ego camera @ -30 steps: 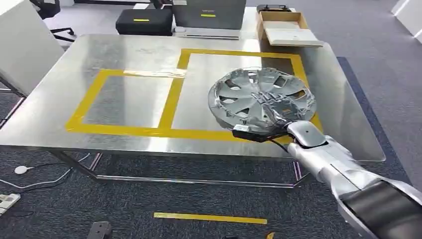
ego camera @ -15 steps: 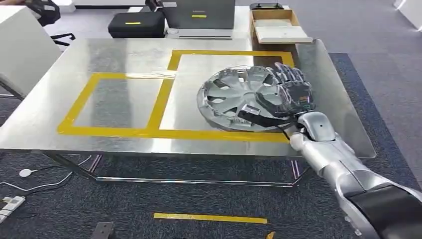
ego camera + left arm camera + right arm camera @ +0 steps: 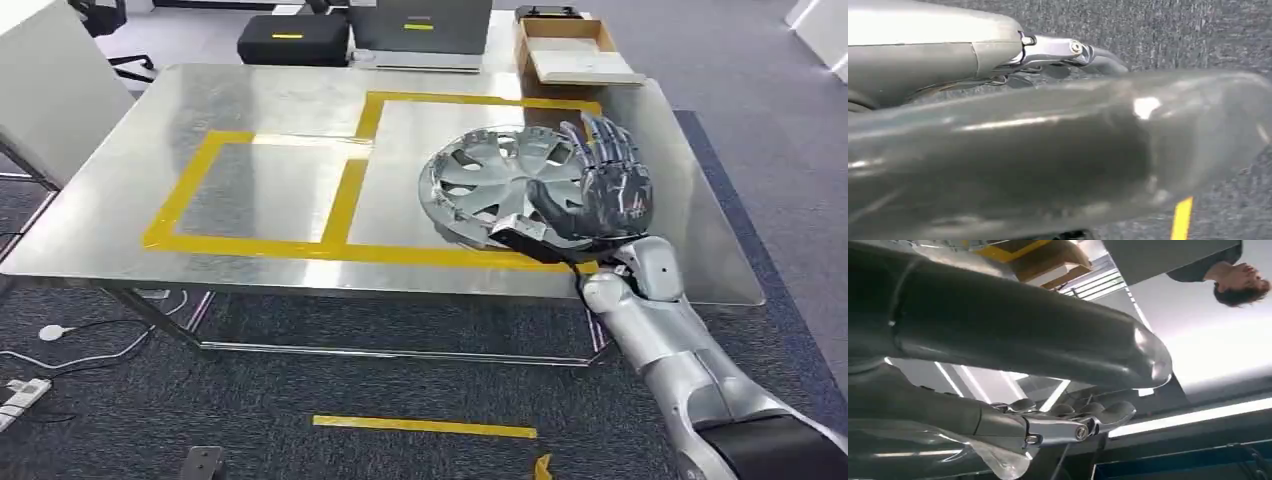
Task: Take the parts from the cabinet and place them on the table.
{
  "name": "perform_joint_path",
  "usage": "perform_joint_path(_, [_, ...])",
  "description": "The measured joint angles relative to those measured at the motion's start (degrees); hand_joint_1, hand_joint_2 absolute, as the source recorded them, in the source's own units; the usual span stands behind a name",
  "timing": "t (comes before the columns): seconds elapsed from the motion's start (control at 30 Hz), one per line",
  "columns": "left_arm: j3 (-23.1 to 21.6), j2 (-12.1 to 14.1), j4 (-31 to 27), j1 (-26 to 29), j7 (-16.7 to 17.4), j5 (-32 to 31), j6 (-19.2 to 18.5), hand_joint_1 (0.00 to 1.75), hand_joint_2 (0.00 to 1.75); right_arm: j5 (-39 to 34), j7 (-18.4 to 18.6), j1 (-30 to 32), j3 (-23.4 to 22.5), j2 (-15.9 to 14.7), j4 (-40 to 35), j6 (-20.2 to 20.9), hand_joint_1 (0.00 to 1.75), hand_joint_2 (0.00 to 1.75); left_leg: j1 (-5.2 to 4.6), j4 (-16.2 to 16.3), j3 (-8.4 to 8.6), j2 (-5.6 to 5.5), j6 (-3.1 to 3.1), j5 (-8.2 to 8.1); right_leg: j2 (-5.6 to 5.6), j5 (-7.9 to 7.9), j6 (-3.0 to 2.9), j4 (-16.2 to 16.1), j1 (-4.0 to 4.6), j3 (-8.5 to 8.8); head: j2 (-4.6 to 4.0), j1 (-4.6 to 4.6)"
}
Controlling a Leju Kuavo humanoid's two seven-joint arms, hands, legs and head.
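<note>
Lying flat on the steel worktop [image 3: 250, 90], right of frame centre inside the yellow-taped square: silver spoked hubcap [image 3: 495, 185].

The wheel cover [image 3: 505, 190] lies on the worktop [image 3: 250, 90], inside the right taped box [image 3: 375, 110]. The right hand [image 3: 598, 190] is over its right edge. Behind the worktop stand a case [image 3: 292, 40], a laptop [image 3: 420, 35] and, to the right, a cardboard box [image 3: 575, 50].

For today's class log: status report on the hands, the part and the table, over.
Right robot hand on the hubcap's right edge, fingers spread. Hubcap down on the steel table, inside the yellow tape box. Left robot hand low over carpet. Nothing obstructing.
</note>
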Motion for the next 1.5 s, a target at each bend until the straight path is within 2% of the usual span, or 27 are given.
perform_joint_path(0.1, [0.02,0.02,0.00,0.51,-0.59,0.07,0.17,0.00,0.00,-6.43,-4.83,4.39,-1.99,0.18,-7.39,-0.02,0.00,0.00,0.12,0.16,-1.45,-0.22,-0.44,1.06,-0.07,5.08,-0.13,-8.96,-0.05,7.14,0.00,0.09])
perform_joint_path(0.13, [0.02,0.04,0.00,0.63,-0.72,0.07,0.17,0.00,0.00,-7.72,-6.09,5.98,-2.49,0.61,-10.10,-0.02,0.00,0.00,0.07,0.43,-1.80,-0.25,-0.85,1.42,-0.16,5.64,-0.24,-14.91,-0.13,11.27,0.00,0.07])
perform_joint_path(0.17, [0.04,0.07,0.00,0.70,-0.90,0.07,0.17,0.00,0.00,-9.66,-7.61,7.78,-3.08,0.87,-14.28,-0.02,0.00,0.00,-0.24,0.54,-2.26,-0.24,-1.24,1.70,-0.09,4.21,-0.40,-18.94,0.16,14.28,0.00,0.13])
perform_joint_path(0.27, [0.11,0.17,0.00,0.69,-1.36,0.09,0.17,0.00,0.00,-12.91,-10.06,13.41,-3.95,1.71,-22.30,-0.02,0.00,0.00,-0.03,0.20,-2.14,-0.17,-2.24,3.11,-0.04,4.53,-1.12,-18.91,0.53,13.30,0.00,0.02])
perform_joint_path(0.33, [0.24,0.37,0.00,0.96,-1.55,0.15,0.17,0.00,0.00,-14.75,-11.47,16.30,-4.35,1.90,-26.12,0.00,0.00,0.00,0.09,0.61,-2.41,-0.22,-2.82,2.41,-0.43,5.41,-2.35,-19.33,0.13,12.74,0.00,0.15])
perform_joint_path(0.37, [0.42,0.37,0.00,1.27,-1.57,0.15,0.17,0.00,0.00,-16.12,-12.54,18.10,-4.61,2.49,-29.22,0.00,0.00,0.00,0.11,3.30,-3.42,-0.19,-3.11,-1.85,-0.41,6.05,-3.20,-19.28,0.15,12.30,0.00,-0.20])
perform_joint_path(0.43, [0.61,0.39,0.00,1.29,-1.64,0.20,0.19,0.00,0.00,-17.36,-14.02,20.91,-4.83,2.91,-33.12,0.04,0.00,0.00,0.16,12.18,-5.30,-0.18,-3.46,-8.64,-0.35,7.27,-3.47,-19.15,0.29,11.05,0.00,-0.15])
perform_joint_path(0.5, [0.76,0.35,0.00,1.25,-1.64,0.43,0.26,0.00,0.00,-18.32,-15.31,24.14,-5.00,3.10,-36.39,0.04,0.00,0.00,0.17,18.03,-5.67,-0.18,-3.50,-10.19,-0.54,8.05,-3.49,-18.99,0.55,9.93,0.00,-0.13])
perform_joint_path(0.57, [1.07,0.37,0.00,1.49,-1.62,0.65,0.35,0.00,0.00,-19.58,-16.96,27.53,-5.11,3.63,-40.09,0.04,0.00,0.00,0.14,15.12,-2.09,-0.18,-3.13,-7.01,-0.65,8.86,-3.46,-18.61,0.75,8.36,0.00,-0.17])
perform_joint_path(0.63, [1.20,0.37,0.00,1.56,-1.55,0.68,0.70,0.00,0.00,-21.13,-18.66,29.94,-5.46,4.26,-43.02,0.04,0.00,0.00,-0.06,5.41,4.86,-0.23,-2.23,-4.61,-0.51,9.55,-3.30,-18.23,0.92,7.32,0.00,-0.17])
perform_joint_path(0.7, [1.42,0.55,0.00,1.49,-1.51,0.66,0.92,0.00,0.00,-21.87,-19.49,32.70,-6.12,4.96,-45.97,0.04,0.00,0.00,-0.42,-1.25,8.83,-0.33,-1.55,-6.53,-0.54,10.05,-2.80,-18.08,1.03,6.92,0.00,-0.06])
perform_joint_path(0.8, [1.71,0.48,0.00,1.98,-1.46,0.57,1.38,0.00,0.00,-19.95,-19.80,37.81,-7.62,6.60,-50.28,0.04,0.00,0.00,-0.95,-1.44,8.13,-0.34,-0.98,-5.49,-0.64,11.32,-1.62,-18.34,0.62,6.77,0.00,-0.09])
perform_joint_path(0.83, [1.84,0.17,0.00,2.06,-1.57,0.55,1.57,0.00,0.00,-19.90,-19.82,39.65,-8.24,6.89,-51.56,0.04,0.00,0.00,-0.41,-2.09,7.86,-0.09,-0.59,-4.59,-0.47,10.77,-1.30,-18.11,0.53,6.42,0.00,-0.22])
perform_joint_path(0.9, [2.23,0.24,0.00,2.00,-2.16,0.68,2.12,0.00,0.00,-21.19,-19.82,42.93,-9.81,7.69,-53.95,0.04,0.00,0.00,-0.42,-2.10,6.38,0.00,0.12,-3.41,-0.17,4.28,-0.89,-13.39,0.49,4.22,0.00,0.13])
perform_joint_path(0.97, [2.75,0.02,0.00,2.12,-2.67,0.90,2.32,0.00,0.00,-23.17,-19.82,45.92,-11.46,8.64,-55.47,0.04,0.00,0.00,-0.51,-2.04,4.64,0.00,0.15,-2.14,-0.11,-1.40,-0.57,-4.67,0.42,2.26,0.00,0.04])
perform_joint_path(1.0, [2.99,-0.13,0.00,2.16,-2.80,1.16,2.51,0.00,0.00,-25.50,-19.82,47.20,-12.45,9.31,-55.91,0.04,0.00,0.00,-0.53,-1.96,3.74,0.03,0.07,-1.46,-0.11,-2.01,-0.44,-1.57,0.42,1.85,0.00,0.13])
perform_joint_path(1.03, [3.36,-0.39,0.00,2.19,-2.95,1.38,2.73,0.00,0.00,-28.51,-19.82,48.79,-13.36,9.73,-55.88,0.11,0.00,0.00,-0.53,-1.94,2.76,0.06,0.00,-0.78,-0.12,-0.52,-0.36,-0.68,0.40,2.64,0.00,0.02])
perform_joint_path(1.1, [4.35,-1.20,-0.02,2.20,-3.76,2.51,2.93,0.00,0.00,-36.83,-19.82,51.70,-15.75,10.14,-55.47,0.68,0.00,0.00,-0.44,-1.63,0.93,0.06,-0.23,0.42,-0.13,4.42,-0.33,-5.33,0.32,7.21,0.00,0.11])
perform_joint_path(1.13, [4.72,-1.44,-0.02,2.26,-3.91,2.69,2.95,0.00,0.00,-38.38,-19.82,52.54,-16.59,10.30,-55.31,0.77,0.00,0.00,-0.41,-1.39,0.15,0.05,-0.47,0.89,-0.14,5.59,-0.34,-9.71,0.23,10.45,0.00,0.15])
perform_joint_path(1.2, [5.33,-1.84,-0.13,2.44,-4.02,3.06,3.04,0.00,0.00,-39.18,-19.84,53.21,-17.44,10.64,-55.23,0.85,0.00,0.00,-0.77,-0.69,-0.91,0.07,-1.12,1.70,-0.14,2.94,-0.54,-21.12,0.23,18.46,0.00,0.15])
perform_joint_path(1.23, [5.49,-1.99,-0.15,2.40,-4.13,3.08,3.06,0.00,0.00,-39.48,-19.84,53.67,-17.79,10.69,-55.16,0.85,0.00,0.00,-0.78,-0.74,-0.73,0.25,-1.41,2.55,0.03,2.62,-1.39,-21.80,0.28,18.42,0.02,-0.18])
perform_joint_path(1.27, [5.70,-2.07,-0.22,2.34,-4.32,3.14,3.10,0.00,0.00,-39.87,-19.84,54.20,-18.26,10.75,-55.12,0.98,0.00,0.00,-0.74,-0.81,-0.66,0.26,-1.48,2.96,0.09,2.78,-1.39,-21.85,0.37,18.01,0.00,0.19])
perform_joint_path(1.33, [6.14,-2.27,-0.28,2.40,-4.61,3.34,3.13,0.00,0.00,-40.56,-19.84,55.13,-19.30,10.89,-54.24,1.64,0.00,0.00,-0.53,-0.99,-0.91,0.15,-2.24,3.90,-0.13,3.36,-2.42,-21.40,0.59,17.29,0.00,0.24])
perform_joint_path(1.37, [6.51,-2.38,-0.31,2.44,-4.68,3.56,3.15,0.00,0.00,-40.62,-19.84,55.16,-20.22,11.21,-52.66,2.74,0.00,0.00,-0.25,-0.53,-1.18,0.13,-2.55,2.65,-0.34,3.97,-3.09,-21.42,0.45,16.76,0.00,0.22])
perform_joint_path(1.4, [6.93,-2.62,-0.33,2.65,-4.65,3.65,3.34,0.00,0.00,-40.34,-19.62,55.17,-21.88,11.67,-49.58,4.66,0.00,0.00,-0.17,1.52,-1.89,0.12,-2.73,-1.24,-0.44,4.64,-3.61,-21.39,0.56,16.10,0.00,0.07])
perform_joint_path(1.47, [7.61,-3.08,-0.48,2.83,-4.50,3.69,3.54,0.00,0.00,-39.33,-19.67,54.16,-26.41,12.33,-40.19,10.09,0.00,0.00,-0.17,9.70,-3.41,0.12,-2.78,-8.52,-0.50,5.99,-3.95,-21.34,0.79,14.61,0.00,0.00])
perform_joint_path(1.5, [7.91,-3.32,-0.61,2.79,-4.48,3.69,3.58,0.00,0.00,-39.18,-19.69,53.51,-29.23,12.41,-34.42,12.47,0.00,0.00,-0.20,14.09,-3.98,0.11,-2.79,-10.53,-0.56,6.65,-3.91,-21.21,0.96,13.73,0.00,0.04])
